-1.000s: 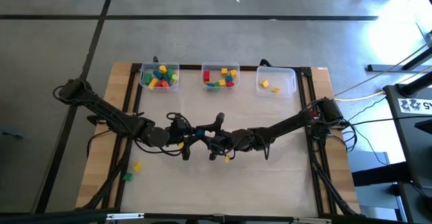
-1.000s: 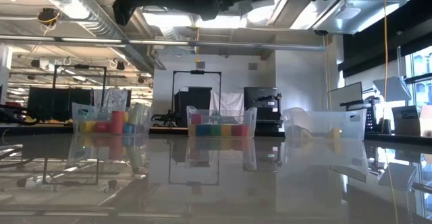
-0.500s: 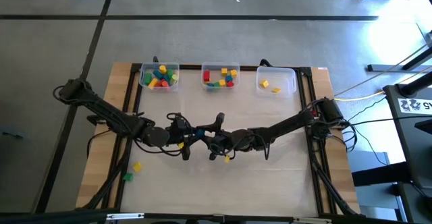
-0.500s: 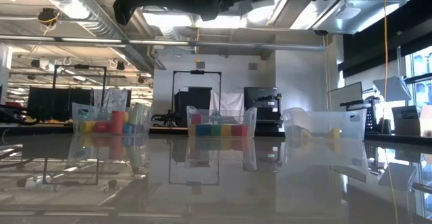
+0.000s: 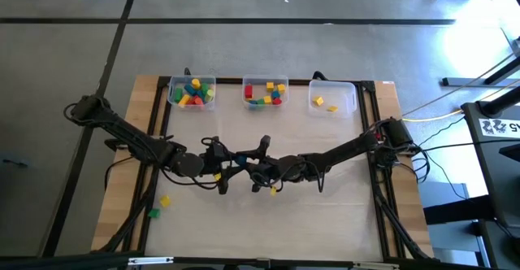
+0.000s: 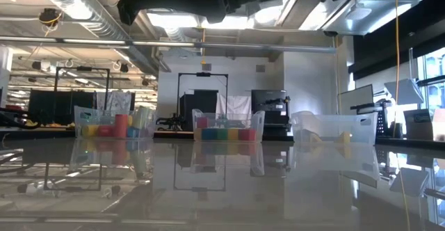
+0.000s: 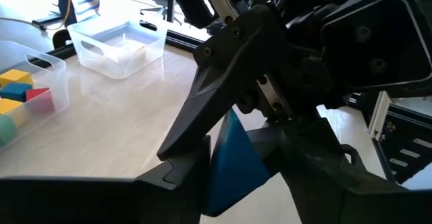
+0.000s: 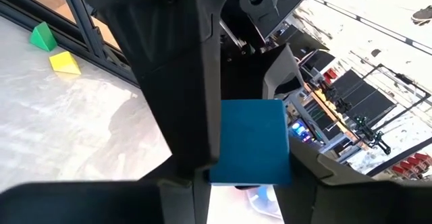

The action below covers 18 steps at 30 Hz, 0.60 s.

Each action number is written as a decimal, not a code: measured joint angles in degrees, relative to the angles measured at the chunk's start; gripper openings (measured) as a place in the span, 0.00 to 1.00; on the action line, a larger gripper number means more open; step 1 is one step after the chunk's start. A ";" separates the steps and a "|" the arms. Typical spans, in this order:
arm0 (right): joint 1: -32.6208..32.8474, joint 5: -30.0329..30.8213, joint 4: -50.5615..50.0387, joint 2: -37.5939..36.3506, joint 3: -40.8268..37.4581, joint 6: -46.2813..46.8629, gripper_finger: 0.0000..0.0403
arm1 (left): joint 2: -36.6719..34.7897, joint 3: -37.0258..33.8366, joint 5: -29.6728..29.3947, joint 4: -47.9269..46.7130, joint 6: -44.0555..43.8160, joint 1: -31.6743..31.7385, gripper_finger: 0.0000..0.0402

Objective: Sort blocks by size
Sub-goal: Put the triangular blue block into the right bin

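Right now both arms meet over mid-bench, a blue block [image 8: 248,142] between them. The right hand [image 5: 253,175] pinches it; the left hand [image 5: 236,161] has it between its fingers too, though I cannot tell whether they grip. Best the receiver clamps firmly before the giver lets go.

Two dark jointed arms, loose black cables along them, black angular tool fingers [image 7: 223,82]
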 joint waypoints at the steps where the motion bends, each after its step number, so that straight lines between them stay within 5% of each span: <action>1: 0.00 -0.02 -0.02 0.00 0.00 0.02 0.31 | 0.00 0.00 0.04 -0.02 0.07 0.00 0.43; 18: 0.00 -1.42 -0.49 -0.02 0.02 -0.09 0.30 | -6.31 -0.04 0.35 -7.90 0.33 -2.73 0.43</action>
